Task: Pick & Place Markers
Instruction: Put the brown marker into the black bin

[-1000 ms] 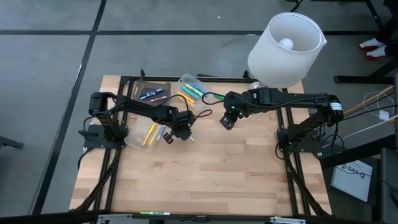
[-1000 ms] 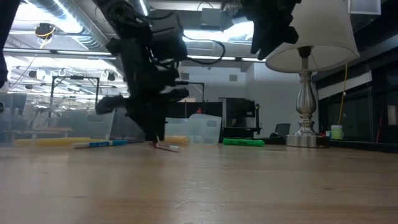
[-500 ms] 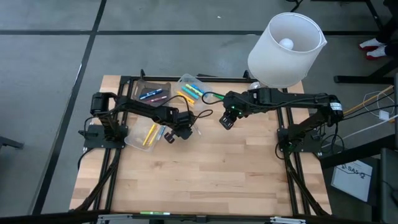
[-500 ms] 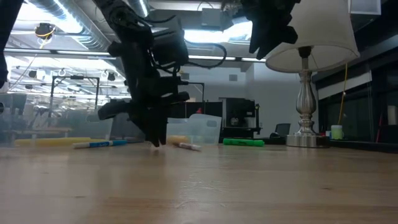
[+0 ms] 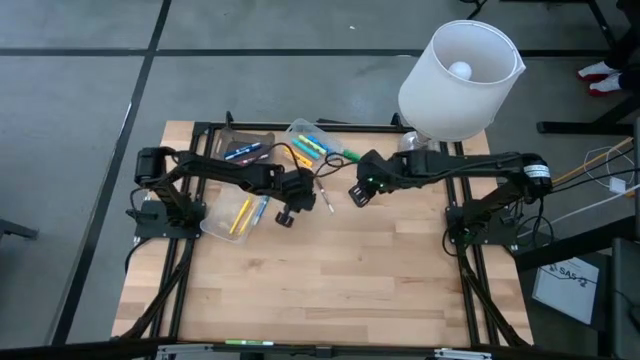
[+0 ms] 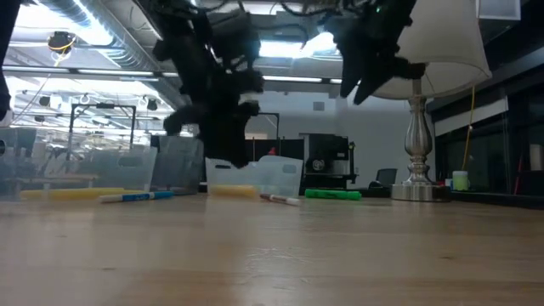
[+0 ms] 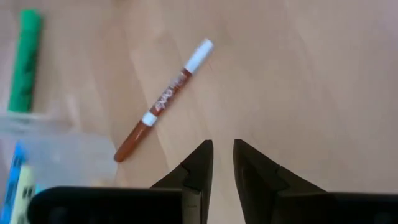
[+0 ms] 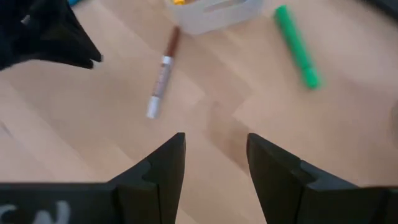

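A brown marker with a white cap (image 7: 165, 102) lies flat on the wooden table, free of both grippers; it also shows in the high view (image 5: 325, 197), the low view (image 6: 280, 200) and the right wrist view (image 8: 163, 74). A green marker (image 5: 345, 155) lies on the table behind it. My left gripper (image 7: 222, 144) hangs above the table just short of the brown marker, its fingers almost together and empty. My right gripper (image 8: 216, 140) is open and empty, above the table to the right of the brown marker (image 5: 358, 193).
Clear plastic containers hold markers: blue ones at the far left (image 5: 245, 150), yellow, blue and green ones at the far middle (image 5: 305, 142), yellow ones at the left (image 5: 235, 215). A lamp with a white shade (image 5: 460, 75) stands at the far right. The table's near half is bare wood (image 5: 320, 290).
My left gripper has risen from the table top and shifted a little toward the right and far edges. The brown marker, which lay at its fingertips, has slid away along the table toward the right and far edges and lies free. My right gripper has stayed about where it was.
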Motion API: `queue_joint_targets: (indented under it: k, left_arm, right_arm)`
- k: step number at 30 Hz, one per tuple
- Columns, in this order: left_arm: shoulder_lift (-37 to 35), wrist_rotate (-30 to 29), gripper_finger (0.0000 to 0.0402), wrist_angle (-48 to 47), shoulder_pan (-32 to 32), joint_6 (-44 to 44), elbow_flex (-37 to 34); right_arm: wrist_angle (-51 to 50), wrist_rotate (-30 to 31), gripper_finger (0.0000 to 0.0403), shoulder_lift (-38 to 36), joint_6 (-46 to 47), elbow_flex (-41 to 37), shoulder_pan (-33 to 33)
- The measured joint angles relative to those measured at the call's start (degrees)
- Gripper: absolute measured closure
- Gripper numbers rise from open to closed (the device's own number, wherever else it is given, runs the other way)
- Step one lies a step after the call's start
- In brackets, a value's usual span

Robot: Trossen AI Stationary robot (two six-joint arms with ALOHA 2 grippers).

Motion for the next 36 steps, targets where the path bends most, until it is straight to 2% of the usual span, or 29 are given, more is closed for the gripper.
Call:
queue_joint_targets:
  k: [6,13,18,26,33,36]
  left_arm:
    - [-8.08,0.25,0.0343,-0.82,-0.10,-12.16,-0.03]
    - [-18.33,-3.96,0.0343,-2.70,-0.12,-19.94,-0.03]
    - [-24.30,-7.61,0.0343,-3.51,0.01,-24.24,-0.03]
    - [-31.48,-14.03,0.0343,-5.24,0.03,-28.79,-0.10]
    - [-33.96,-16.43,0.0343,-9.91,-0.02,-31.05,-0.10]
    - [-34.05,-16.33,0.0343,-10.96,-0.08,-31.57,-0.10]
  right_arm:
    - [15.75,-1.42,0.0232,1.27,5.83,-7.66,0.02]
    - [30.33,-2.57,0.0232,7.40,5.74,-11.28,0.02]
    - [30.96,-3.81,0.0232,15.33,3.67,-7.78,0.03]
    - [31.35,-5.34,0.0232,26.41,-2.18,2.55,1.29]
    - [21.18,-0.08,0.0232,32.15,-6.72,11.36,1.51]
    - [20.54,0.56,0.0232,32.80,-6.46,12.40,1.49]
